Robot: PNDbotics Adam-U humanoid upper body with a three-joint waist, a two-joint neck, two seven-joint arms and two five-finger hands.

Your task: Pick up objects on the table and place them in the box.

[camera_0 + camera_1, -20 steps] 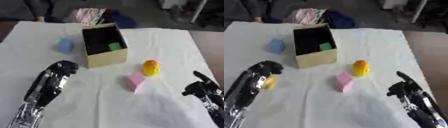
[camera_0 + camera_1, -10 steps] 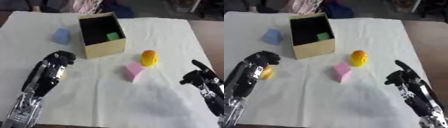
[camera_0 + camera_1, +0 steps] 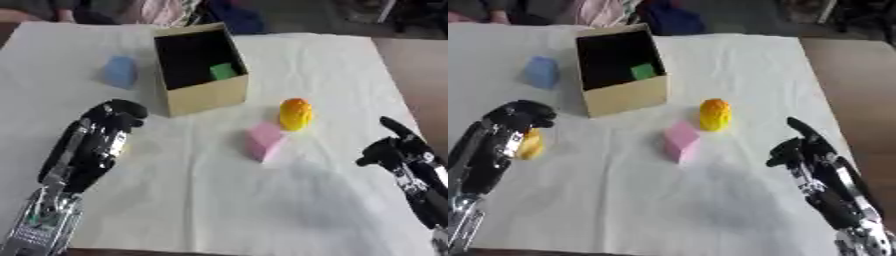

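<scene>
1. Two views cover the same white-clothed table [image 3: 219, 200]. In the left eye view, a tan cardboard box [image 3: 199, 70] stands open toward the far middle, and a small green block [image 3: 223, 71] lies inside it against the right inner wall.
2. Left of the box, apart from it, a pale blue block [image 3: 119, 71] sits on the cloth. In front of the box and to its right stands an orange-yellow rounded object [image 3: 295, 113]; a pink block [image 3: 262, 140] lies just beside it, nearer the robot, and whether the two touch cannot be told.
3. The left hand [image 3: 107, 132] comes up from the lower left, its fingers curled inward at the top and closing on nothing visible in this view. It hangs in front of the box's left corner, apart from it.
4. The right hand [image 3: 398, 147] shows at the right edge, well apart from the pink block. One finger points left and away, slanting up; the thumb bends inward, and nothing is held.
5. Bunched fabric [image 3: 162, 11] lies beyond the far edge of the table.
6. In the right eye view, a yellow rounded thing [image 3: 530, 144] shows just right of the left hand, partly hidden by it. Whether the fingers touch it cannot be told.
7. This view shows the right hand the same way, held over bare cloth.
</scene>
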